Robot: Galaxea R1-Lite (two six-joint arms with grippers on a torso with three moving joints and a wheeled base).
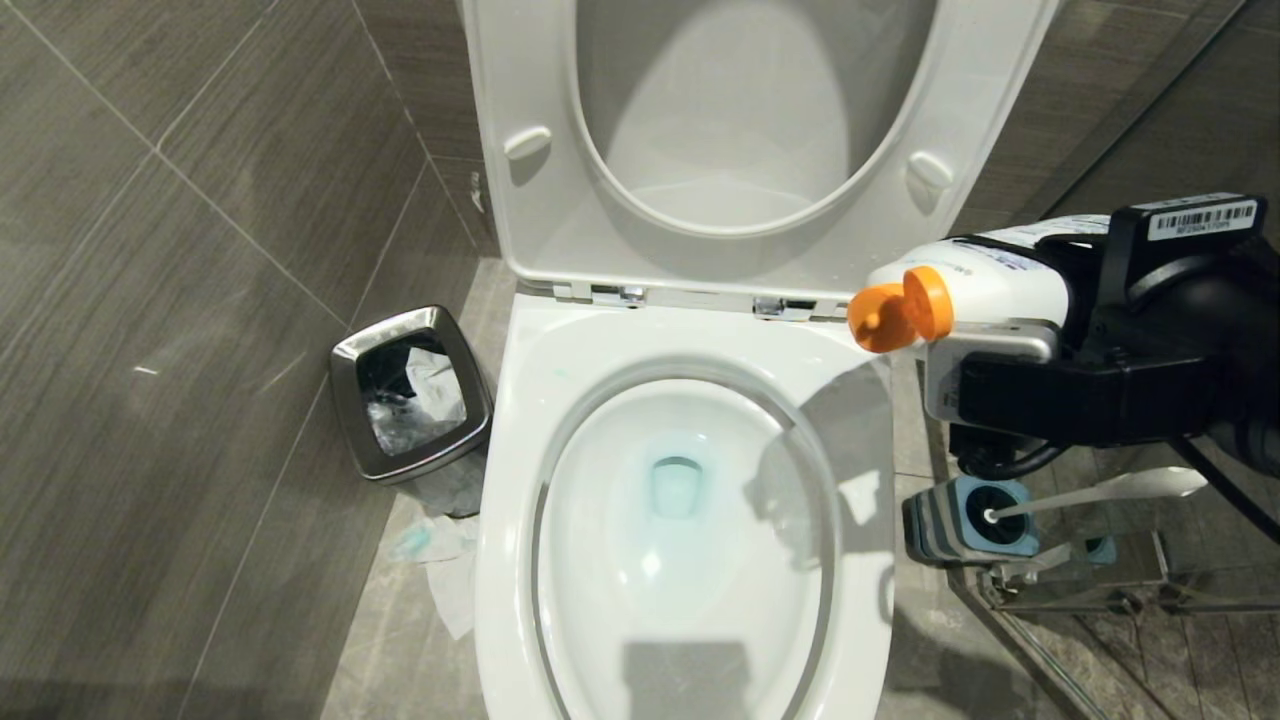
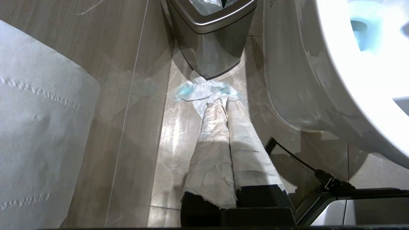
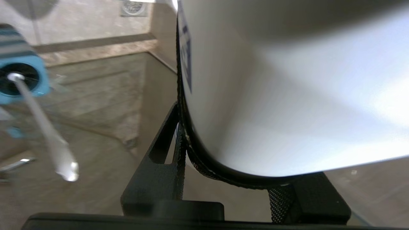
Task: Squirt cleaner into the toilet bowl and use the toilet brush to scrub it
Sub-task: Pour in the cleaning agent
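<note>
One white toilet bowl (image 1: pixel 690 560) fills the centre of the floor, seat and lid raised, pale blue water pooled at its drain. Right of it, the right gripper (image 1: pixel 990 345) pinches one white cleaner bottle (image 1: pixel 975 285) lying level, orange cap toward the bowl; its label print is unreadable. One steel waste bin (image 1: pixel 410 395) stands left. One toilet brush (image 1: pixel 1100 492) leans in its grey-and-blue holder. The left gripper (image 2: pixel 223 105), fingers pressed together, hangs near the bin.

1. My right gripper (image 1: pixel 1000 345) is glossy black with black fingers.
2. A white barcode sticker sits on its camera housing.
3. My left gripper's (image 2: pixel 223 105) fingers are wrapped in white paper.
</note>
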